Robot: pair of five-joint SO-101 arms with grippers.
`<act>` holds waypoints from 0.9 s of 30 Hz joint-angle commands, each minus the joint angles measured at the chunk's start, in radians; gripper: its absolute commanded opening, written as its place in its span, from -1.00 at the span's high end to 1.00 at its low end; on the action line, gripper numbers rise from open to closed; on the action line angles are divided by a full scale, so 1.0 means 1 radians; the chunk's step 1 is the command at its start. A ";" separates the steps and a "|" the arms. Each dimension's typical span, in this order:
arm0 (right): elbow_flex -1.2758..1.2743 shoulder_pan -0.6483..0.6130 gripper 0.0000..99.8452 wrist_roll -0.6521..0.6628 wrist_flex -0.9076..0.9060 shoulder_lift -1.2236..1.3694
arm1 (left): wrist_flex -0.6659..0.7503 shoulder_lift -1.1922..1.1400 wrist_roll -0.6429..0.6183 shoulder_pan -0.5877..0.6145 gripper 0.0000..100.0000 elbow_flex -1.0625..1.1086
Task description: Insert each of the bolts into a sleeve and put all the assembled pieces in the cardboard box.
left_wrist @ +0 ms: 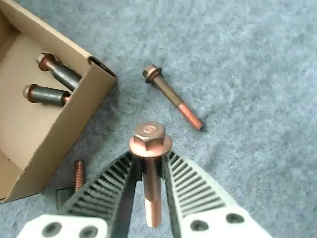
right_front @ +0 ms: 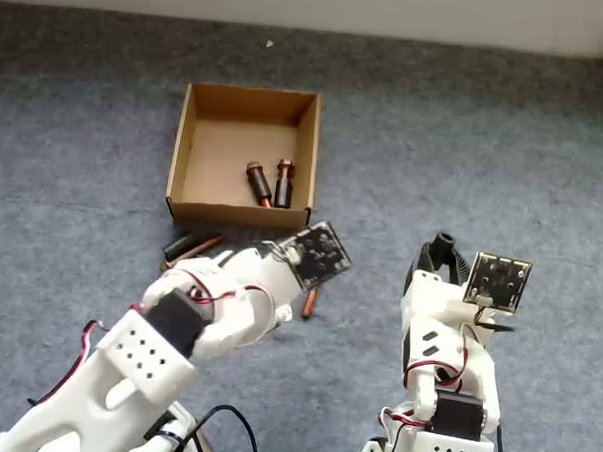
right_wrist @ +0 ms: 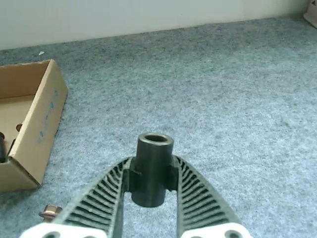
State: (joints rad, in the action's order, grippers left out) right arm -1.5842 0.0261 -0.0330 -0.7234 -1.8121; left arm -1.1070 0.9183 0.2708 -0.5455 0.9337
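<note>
l gripper (left_wrist: 150,161) clamps a bolt (left_wrist: 150,141) by the shank, hex head sticking out past the tips, over carpet (left_wrist: 247,59) near a cardboard box (left_wrist: 74,116) corner. r gripper (right_wrist: 151,167) squeezes a dark sleeve (right_wrist: 153,178), bore end out front. two assembled pcs (right_front: 270,184) lie in the box. loose bolt (left_wrist: 173,97) on carpet nearby; spare sleeve (right_front: 179,247) by box's front wall.
</note>
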 commanded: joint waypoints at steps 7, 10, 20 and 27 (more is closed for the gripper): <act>0.015 0.002 0.99 0.008 0.021 -0.015 | 0.000 0.240 -0.117 0.085 0.99 -0.002; 0.015 0.002 0.99 0.006 0.021 -0.015 | 0.002 0.326 -0.137 0.087 0.99 0.056; 0.008 -0.077 0.99 0.011 0.021 -0.015 | 0.002 0.659 -0.143 0.170 0.99 0.186; 0.008 -0.228 0.99 0.012 0.021 -0.015 | 0.002 0.869 -0.144 0.209 0.99 0.237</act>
State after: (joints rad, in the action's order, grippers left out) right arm -1.5842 -0.1335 -0.0330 -0.7234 -1.8136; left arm -1.1101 1.6794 0.1435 -0.3475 1.1623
